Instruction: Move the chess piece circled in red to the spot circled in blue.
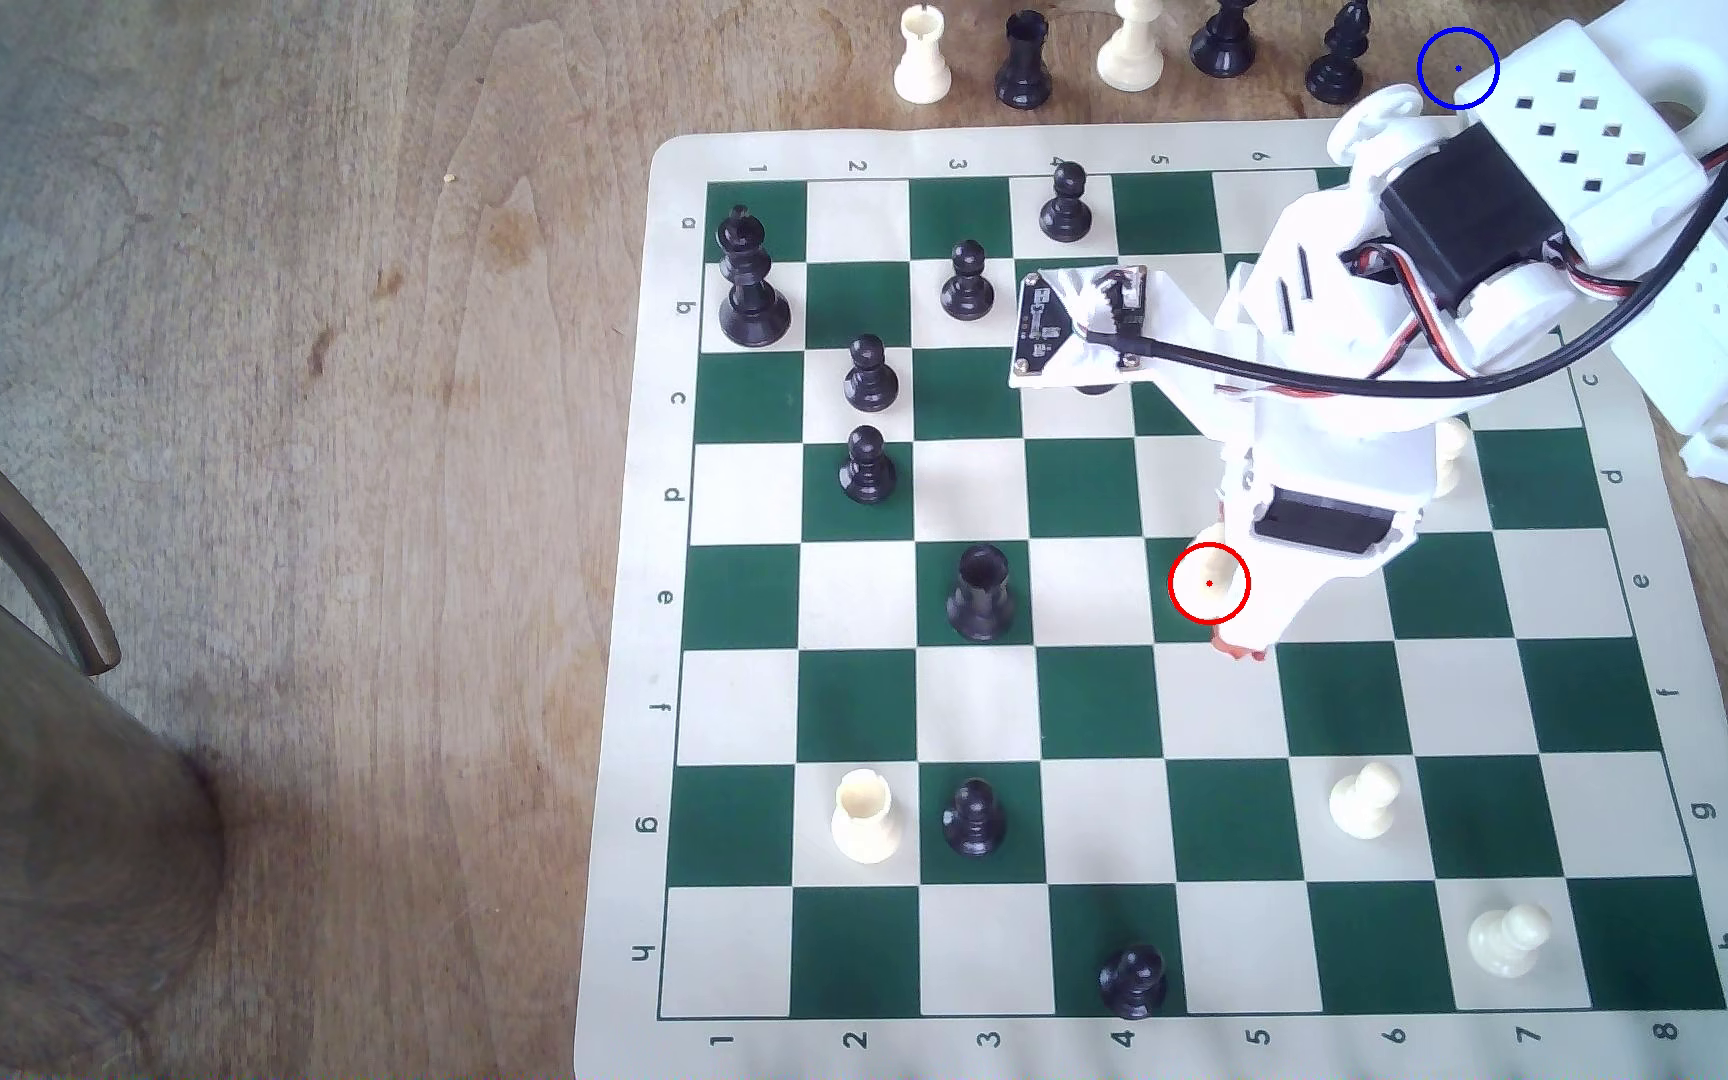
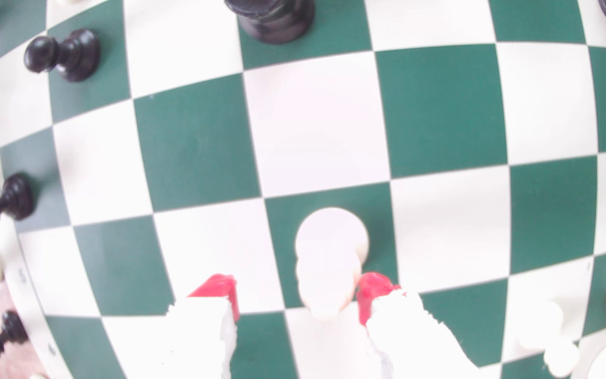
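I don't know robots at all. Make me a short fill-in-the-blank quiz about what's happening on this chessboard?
1. The red-circled pawn stands on a ____ square.
2. The gripper has ____ fingertips on either side of that pawn.
3. The blue-circled spot lies on bare ____, off the board.
4. The black rook stands on a ____ square.

Missing words: green; red; wood; green

Brown wooden tabletop, dark chair beside.
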### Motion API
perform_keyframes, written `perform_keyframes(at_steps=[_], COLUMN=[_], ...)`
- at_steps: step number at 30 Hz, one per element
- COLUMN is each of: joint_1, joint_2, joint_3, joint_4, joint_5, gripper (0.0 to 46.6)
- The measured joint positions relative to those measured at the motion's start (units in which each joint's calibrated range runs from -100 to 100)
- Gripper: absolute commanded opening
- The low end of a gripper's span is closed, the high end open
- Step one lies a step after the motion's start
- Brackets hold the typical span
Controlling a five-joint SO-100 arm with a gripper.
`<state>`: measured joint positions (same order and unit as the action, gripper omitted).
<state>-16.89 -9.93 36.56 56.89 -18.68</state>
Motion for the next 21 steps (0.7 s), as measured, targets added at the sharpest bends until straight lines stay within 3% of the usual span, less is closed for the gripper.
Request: perform_keyframes(at_steps=[13, 21], joint_1=[0.66, 1.25], joint_2=[0.0, 0.0], joint_3=[1.36, 1.54], joint_4=[-2.15, -2.47], joint_5=[0.0, 0.2], gripper=[17.7, 15.4])
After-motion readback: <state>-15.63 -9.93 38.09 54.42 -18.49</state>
